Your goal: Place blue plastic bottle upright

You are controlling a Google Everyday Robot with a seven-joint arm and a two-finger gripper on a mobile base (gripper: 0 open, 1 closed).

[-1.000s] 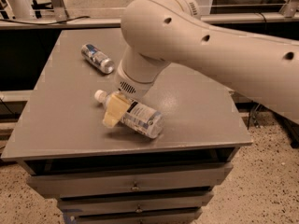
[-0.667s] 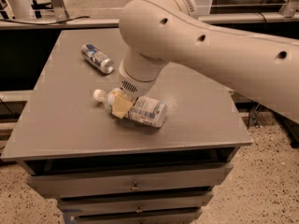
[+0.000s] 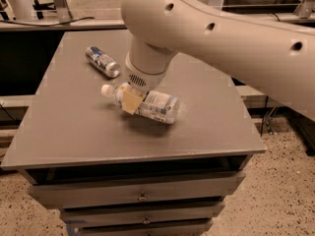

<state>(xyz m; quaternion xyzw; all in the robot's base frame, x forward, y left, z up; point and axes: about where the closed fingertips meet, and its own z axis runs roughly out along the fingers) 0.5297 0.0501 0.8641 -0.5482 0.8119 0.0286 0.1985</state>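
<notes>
The blue plastic bottle is a wide clear bottle with a white cap at its left end and a white and blue label. It lies nearly level, cap a little raised, just above the grey table top, with a shadow beneath it. My gripper comes down from the big white arm and is shut on the bottle's neck end; one tan finger pad shows across the front of the bottle.
A small silver-and-blue can lies on its side at the back left of the table. The table has drawers below its front edge. My arm spans the upper right of the view.
My gripper has moved a little back and up with the bottle in it. The bottle has come off the table and turned so that it lies more nearly straight across the view.
</notes>
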